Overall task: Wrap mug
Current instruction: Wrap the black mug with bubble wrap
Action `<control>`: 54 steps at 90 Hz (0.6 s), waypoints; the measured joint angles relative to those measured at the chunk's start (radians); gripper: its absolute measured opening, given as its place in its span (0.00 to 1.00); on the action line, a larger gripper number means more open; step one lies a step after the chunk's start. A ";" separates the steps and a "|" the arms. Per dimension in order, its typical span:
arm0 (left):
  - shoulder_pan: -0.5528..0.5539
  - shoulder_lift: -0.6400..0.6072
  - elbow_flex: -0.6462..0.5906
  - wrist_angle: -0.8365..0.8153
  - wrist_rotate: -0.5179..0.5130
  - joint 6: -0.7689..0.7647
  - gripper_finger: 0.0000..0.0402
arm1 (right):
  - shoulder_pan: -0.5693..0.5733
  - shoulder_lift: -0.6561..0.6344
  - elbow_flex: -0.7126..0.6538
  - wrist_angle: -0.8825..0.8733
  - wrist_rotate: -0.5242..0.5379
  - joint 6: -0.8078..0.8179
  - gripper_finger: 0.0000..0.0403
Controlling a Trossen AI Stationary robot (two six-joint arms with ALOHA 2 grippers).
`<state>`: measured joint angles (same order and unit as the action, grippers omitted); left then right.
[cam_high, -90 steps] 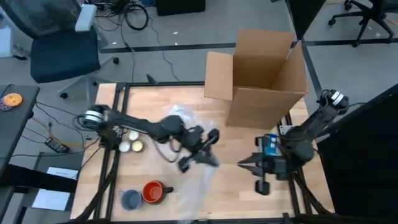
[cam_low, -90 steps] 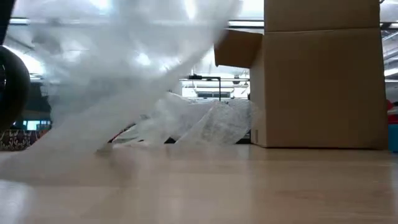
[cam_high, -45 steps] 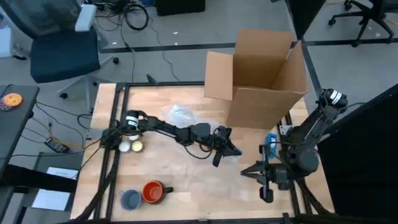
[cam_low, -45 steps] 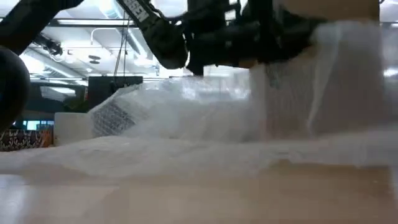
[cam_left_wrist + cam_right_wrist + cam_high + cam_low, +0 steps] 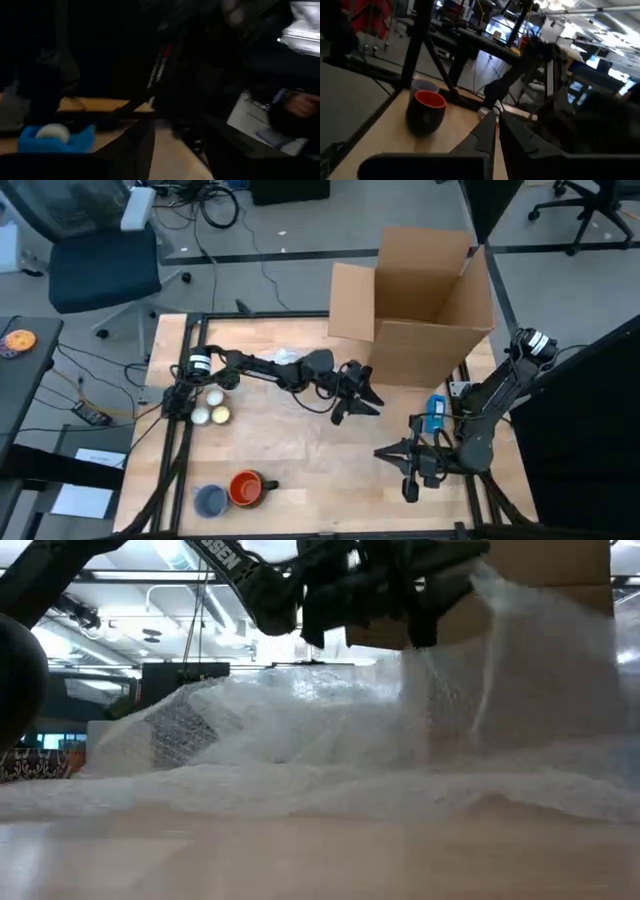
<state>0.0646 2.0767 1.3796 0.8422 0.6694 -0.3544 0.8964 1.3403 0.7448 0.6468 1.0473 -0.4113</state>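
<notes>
The mug [image 5: 246, 487], red inside and dark outside, stands upright near the front left corner of the bench [image 5: 300, 470], mouth up, with a grey cup [image 5: 210, 500] just beside it. In the right wrist view the mug [image 5: 425, 112] shows its open red rim. Its handle cannot be made out.

The left gripper [image 5: 358, 395] reaches across the middle of the bench toward the cardboard box [image 5: 425, 305], which stands open at the back right. In the low view it is clenched on a sheet of bubble wrap [image 5: 330, 755], lifting one edge while the rest lies spread low across the bench. From above the wrap is almost invisible against the wood; only a pale bunch [image 5: 285, 358] shows behind the arm.

The right gripper [image 5: 392, 453] hovers near the front right of the bench, its fingers close together and holding nothing, pointing toward the mug's side. A blue tape dispenser [image 5: 434, 413] sits by the right arm. Three pale round things [image 5: 210, 412] lie at the left edge.
</notes>
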 joint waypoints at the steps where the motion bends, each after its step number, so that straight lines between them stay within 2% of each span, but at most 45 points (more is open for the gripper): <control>1: -0.001 0.000 0.000 0.000 0.000 0.000 0.35 | -0.001 0.000 0.000 -0.007 0.000 0.005 0.00; 19: -0.030 0.000 -0.002 -0.034 -0.007 -0.023 0.36 | -0.034 0.000 0.000 -0.133 -0.002 0.144 0.00; 37: -0.054 -0.083 -0.003 -0.056 0.091 -0.040 0.35 | -0.056 0.000 0.000 -0.285 -0.027 0.291 0.00; 46: -0.083 -0.176 -0.005 -0.184 0.096 0.032 0.35 | -0.067 0.000 0.000 -0.346 -0.096 0.355 0.00; 54: -0.124 -0.264 -0.010 -0.410 0.032 0.142 0.35 | -0.073 0.000 0.000 -0.382 -0.151 0.405 0.00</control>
<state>-0.0594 1.8130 1.3701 0.4319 0.7014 -0.2127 0.8235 1.3399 0.7444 0.2644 0.8965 -0.0062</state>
